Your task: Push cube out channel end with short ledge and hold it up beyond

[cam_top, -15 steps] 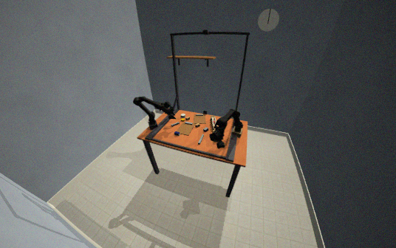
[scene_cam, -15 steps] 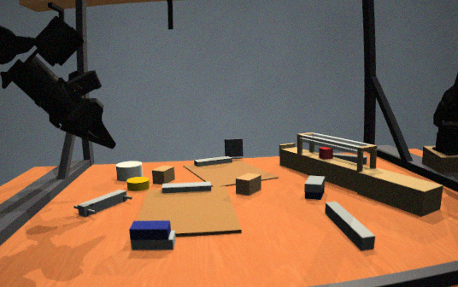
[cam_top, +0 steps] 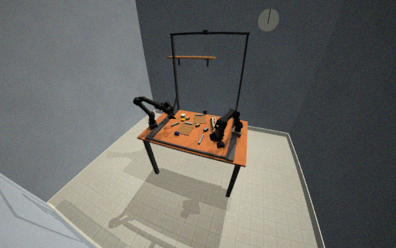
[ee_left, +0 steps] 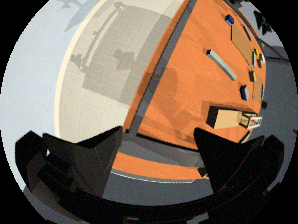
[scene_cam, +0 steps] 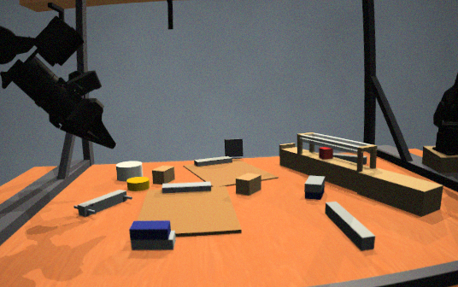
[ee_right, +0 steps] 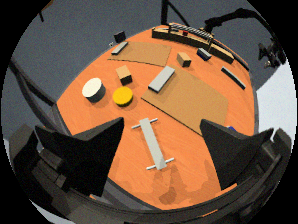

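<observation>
The red cube (scene_cam: 325,152) (ee_right: 185,33) sits inside the tan channel (scene_cam: 384,184) (cam_top: 213,123) (ee_left: 225,118) (ee_right: 165,34), under its railed roof (scene_cam: 337,141). The channel's far end has a short ledge with a raised lip (scene_cam: 285,148); its near end is a long bare ledge. My right gripper (scene_cam: 102,137) (cam_top: 171,115) (ee_right: 164,122) is open and empty, high above the table's other side, over a grey bar with pins (scene_cam: 102,202) (ee_right: 152,143). My left gripper (cam_top: 218,142) (ee_left: 159,131) is open and empty, near the table's front edge beside the channel.
A white cylinder (scene_cam: 129,170), a yellow disc (scene_cam: 137,183), two brown blocks (scene_cam: 163,174) (scene_cam: 248,184), plain grey bars (scene_cam: 350,224) (scene_cam: 186,186) (scene_cam: 213,161), two blue-and-grey blocks (scene_cam: 151,234) (scene_cam: 314,186), a black cube (scene_cam: 233,148) and two cardboard sheets (scene_cam: 192,211) lie on the orange table (scene_cam: 278,252).
</observation>
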Robot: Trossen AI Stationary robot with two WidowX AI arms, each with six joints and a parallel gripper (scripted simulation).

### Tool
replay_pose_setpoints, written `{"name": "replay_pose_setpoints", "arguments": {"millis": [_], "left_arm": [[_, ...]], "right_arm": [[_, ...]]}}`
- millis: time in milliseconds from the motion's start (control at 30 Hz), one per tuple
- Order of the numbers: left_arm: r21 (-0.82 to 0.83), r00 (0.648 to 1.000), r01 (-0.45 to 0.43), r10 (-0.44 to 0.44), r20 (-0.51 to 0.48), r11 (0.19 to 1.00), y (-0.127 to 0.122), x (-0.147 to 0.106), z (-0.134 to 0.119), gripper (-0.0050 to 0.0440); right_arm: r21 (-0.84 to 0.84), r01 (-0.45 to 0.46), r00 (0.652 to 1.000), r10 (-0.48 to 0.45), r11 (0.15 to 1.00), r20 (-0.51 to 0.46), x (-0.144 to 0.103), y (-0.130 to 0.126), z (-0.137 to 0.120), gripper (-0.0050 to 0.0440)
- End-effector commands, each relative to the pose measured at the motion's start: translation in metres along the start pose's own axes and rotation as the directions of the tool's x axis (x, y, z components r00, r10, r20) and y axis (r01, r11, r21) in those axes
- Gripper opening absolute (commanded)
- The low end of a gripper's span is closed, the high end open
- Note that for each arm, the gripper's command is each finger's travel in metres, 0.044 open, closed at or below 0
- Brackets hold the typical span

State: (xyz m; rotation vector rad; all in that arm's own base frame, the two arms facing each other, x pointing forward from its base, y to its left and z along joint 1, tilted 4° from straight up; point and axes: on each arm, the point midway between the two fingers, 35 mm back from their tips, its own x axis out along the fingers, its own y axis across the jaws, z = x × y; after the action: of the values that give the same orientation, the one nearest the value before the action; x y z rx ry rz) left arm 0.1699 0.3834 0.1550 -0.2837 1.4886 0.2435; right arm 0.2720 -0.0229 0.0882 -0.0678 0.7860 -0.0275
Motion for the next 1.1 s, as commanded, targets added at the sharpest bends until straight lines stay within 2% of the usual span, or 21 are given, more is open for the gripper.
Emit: {"name": "replay_pose_setpoints", "arguments": {"millis": [0, 67, 100, 700, 1067], "left_arm": [[0.002, 1.0, -0.021, 0.021, 0.019, 1.0, 0.0, -0.01, 0.001, 0.04], [0.002, 1.0, -0.021, 0.021, 0.019, 1.0, 0.0, -0.01, 0.001, 0.04], [0.002, 1.0, -0.021, 0.021, 0.019, 1.0, 0.0, -0.01, 0.001, 0.015], [0.002, 1.0, -0.021, 0.021, 0.019, 1.0, 0.0, -0.01, 0.001, 0.015], [-0.295, 0.999, -0.041, 0.041, -0.004, 0.955, -0.038, 0.023, 0.051, 0.015]], "right_arm": [[0.0, 0.002, 1.0, -0.002, 1.0, 0.017, -0.002, -0.001, 0.006, 0.04], [0.0, 0.002, 1.0, -0.002, 1.0, 0.017, -0.002, -0.001, 0.006, 0.04], [0.0, 0.002, 1.0, -0.002, 1.0, 0.017, -0.002, -0.001, 0.006, 0.04], [0.0, 0.002, 1.0, -0.002, 1.0, 0.017, -0.002, -0.001, 0.006, 0.04], [0.016, 0.007, 0.972, -0.011, 1.0, 0.235, -0.023, -0.001, 0.066, 0.04]]}}
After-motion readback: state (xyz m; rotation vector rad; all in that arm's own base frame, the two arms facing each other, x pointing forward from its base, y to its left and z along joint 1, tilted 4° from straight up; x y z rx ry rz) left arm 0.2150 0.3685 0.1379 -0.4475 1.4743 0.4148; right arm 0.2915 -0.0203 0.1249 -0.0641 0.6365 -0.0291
